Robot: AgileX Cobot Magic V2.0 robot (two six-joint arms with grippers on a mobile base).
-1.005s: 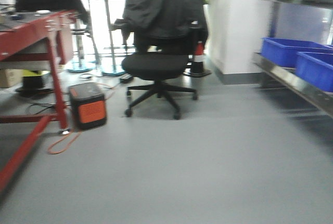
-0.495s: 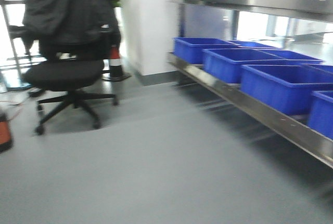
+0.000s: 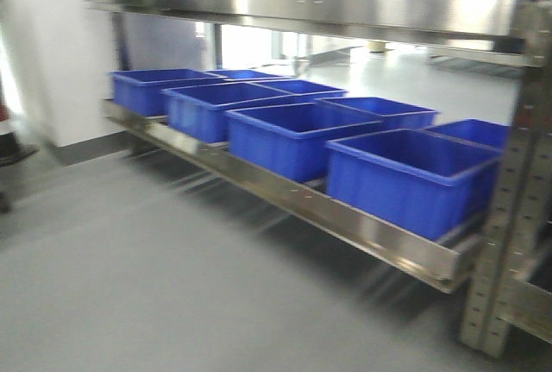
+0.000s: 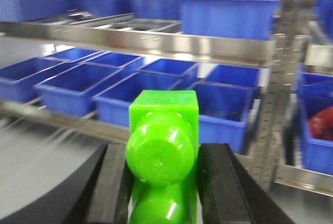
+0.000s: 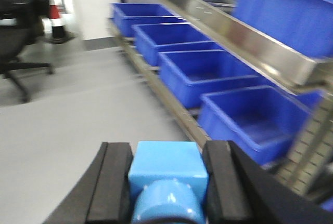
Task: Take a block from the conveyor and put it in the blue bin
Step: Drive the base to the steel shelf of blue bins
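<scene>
Front view being aimed low across floor (image 3: 129, 294) at shelf rack (image 3: 345, 221). Wrist views being aimed forward past left end effector (image 4: 165, 151) and right end effector (image 5: 167, 148), close. Blue bins (image 3: 397, 191) being shared by all.

You get no readable text, label, brand, number or sign in any of the current views. The bright blue rigid plastic crates (image 3: 405, 186), the stainless steel rack (image 3: 345, 217), the green plastic block (image 4: 164, 146) and the light blue plastic block (image 5: 166, 167) all show you plain faces. Motion blur smears any finer detail.
</scene>
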